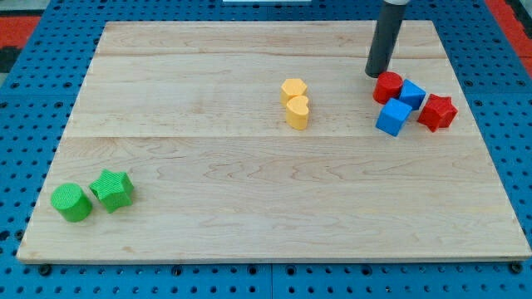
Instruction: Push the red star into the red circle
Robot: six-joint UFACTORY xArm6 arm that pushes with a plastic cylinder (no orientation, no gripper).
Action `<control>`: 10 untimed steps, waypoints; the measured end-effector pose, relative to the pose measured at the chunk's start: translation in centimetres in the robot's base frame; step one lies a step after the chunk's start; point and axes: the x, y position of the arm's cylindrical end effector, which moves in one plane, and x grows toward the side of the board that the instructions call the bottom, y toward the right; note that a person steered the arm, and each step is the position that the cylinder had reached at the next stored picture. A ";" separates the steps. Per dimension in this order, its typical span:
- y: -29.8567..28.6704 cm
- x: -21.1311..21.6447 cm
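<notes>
The red star (437, 111) lies at the view's right on the wooden board (208, 166). The red circle (387, 87) lies to its left, a short way off. Two blue blocks sit between and below them: one (411, 93) touches the red circle's right side, the other (393, 117) lies just below. My tip (378, 73) stands right at the red circle's upper left edge, about touching it. The rod rises from there out of the view's top.
Two yellow blocks (293, 90) (297, 112) sit touching each other near the board's middle. A green circle (71, 203) and a green star (112, 190) lie at the bottom left. A blue pegboard (515, 124) surrounds the board.
</notes>
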 end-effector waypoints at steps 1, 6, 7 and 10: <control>-0.7 -1.4; 5.1 8.1; 4.1 7.5; 15.6 7.6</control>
